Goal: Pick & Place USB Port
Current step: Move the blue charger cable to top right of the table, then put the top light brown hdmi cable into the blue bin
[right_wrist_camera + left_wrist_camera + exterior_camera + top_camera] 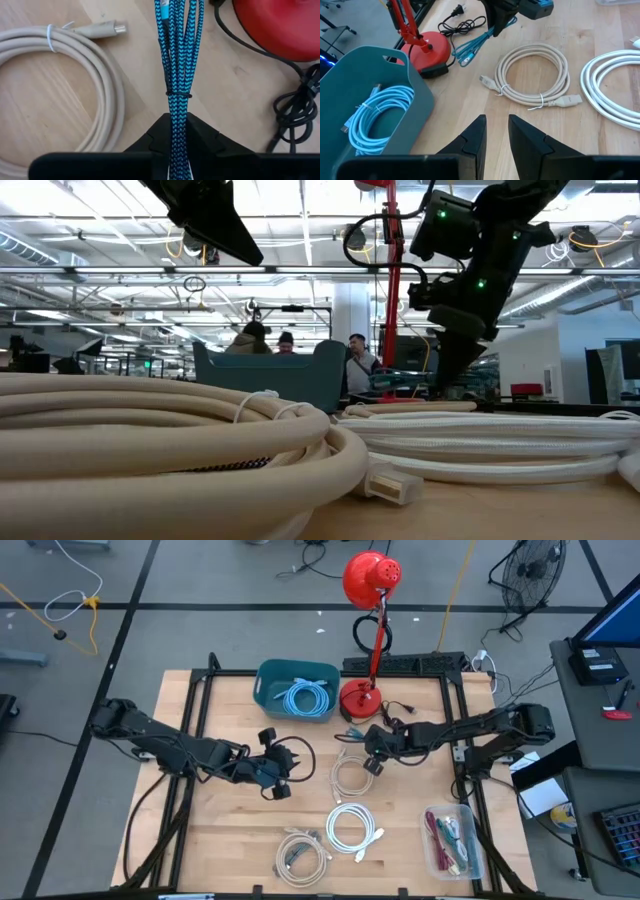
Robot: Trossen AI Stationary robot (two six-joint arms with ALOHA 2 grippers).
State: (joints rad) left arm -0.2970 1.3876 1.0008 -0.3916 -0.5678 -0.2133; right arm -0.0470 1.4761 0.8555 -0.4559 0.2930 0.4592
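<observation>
- Pickup looks done: the right gripper (179,131) has its 2 fingers pinched on a bundled blue braided cable (177,60), held just above the tabletop (240,840) near the red lamp base (357,698).
- Left gripper (496,135) hovers over the wood left of centre, fingers a narrow gap apart, holding nothing.
- Next, by my reading, comes the release onto the table beside the lamp base, outside the teal bin (270,675), where a light-blue coil (306,698) already lies; the arm would need to lower the dangling bundle to the wood and steer clear of the lamp stem (377,635).
- From the right wrist you see the black tie round the bundle and the fingers closed on it, detail lost from overhead.
- From the left wrist the cable hangs from the other arm beside the black lamp cord (462,25), with a beige coil (535,75) below.
- Overhead lays out the white coil (352,828), another beige coil (303,855) and a clear box (450,842) of cables.
- Table-level view adds people beyond the bin, but the grip itself is hidden there.
</observation>
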